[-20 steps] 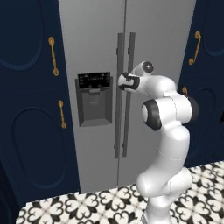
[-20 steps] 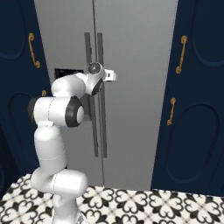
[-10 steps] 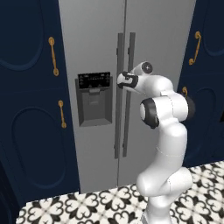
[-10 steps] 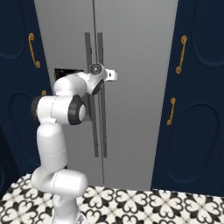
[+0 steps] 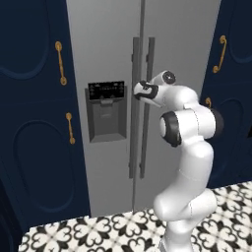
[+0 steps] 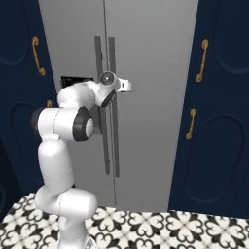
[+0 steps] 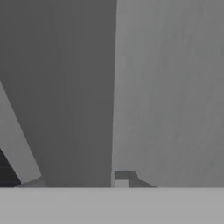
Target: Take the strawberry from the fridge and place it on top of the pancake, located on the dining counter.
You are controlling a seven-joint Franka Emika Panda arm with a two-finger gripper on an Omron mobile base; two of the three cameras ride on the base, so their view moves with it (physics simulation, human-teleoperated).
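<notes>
Fridge (image 5: 103, 162): doors closed, centre frame, directly ahead of pincer.
Pincer (image 5: 138, 91): clamped on right door's bar handle (image 5: 134, 123).
Count: two doors, two bar handles.

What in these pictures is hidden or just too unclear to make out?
- Inside of the fridge: both doors shut in both base views, so the contents are hidden.
- Gripper fingertips: at the door handles, covered by the hand in the base views.
- Hand view: grey door surfaces too close; handle contact unclear.
</notes>
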